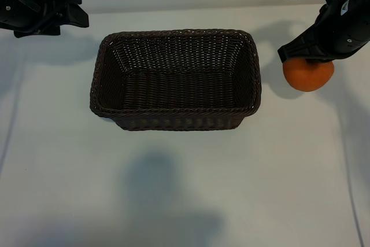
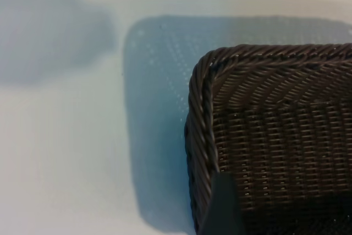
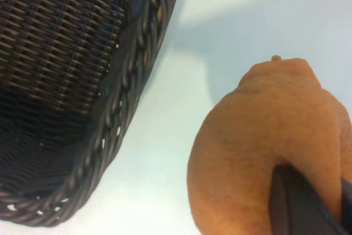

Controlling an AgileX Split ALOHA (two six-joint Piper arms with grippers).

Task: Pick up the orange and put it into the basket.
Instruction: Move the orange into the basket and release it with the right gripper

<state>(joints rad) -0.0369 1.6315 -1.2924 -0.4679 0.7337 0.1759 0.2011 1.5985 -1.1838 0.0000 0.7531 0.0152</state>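
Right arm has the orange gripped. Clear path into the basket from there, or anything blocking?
Probably yes. The right gripper is shut on the orange, beside the basket on its right. The basket is open-topped and nothing lies between them. The left gripper is parked off its far-left corner.

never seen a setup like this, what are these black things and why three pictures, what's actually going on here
The black things are two robot arms mounted apart at a white table, each ending in a gripper. One picture looks down on the scene from outside; the other two come from small cameras on each arm's wrist. In the overhead picture a dark woven basket stands in the middle, with nothing in it. The right gripper is shut on an orange, beside the basket and not yet over it. The right wrist picture shows that orange close up, with a dark finger pressed against it. The left gripper is parked, open, beyond the basket's corner.
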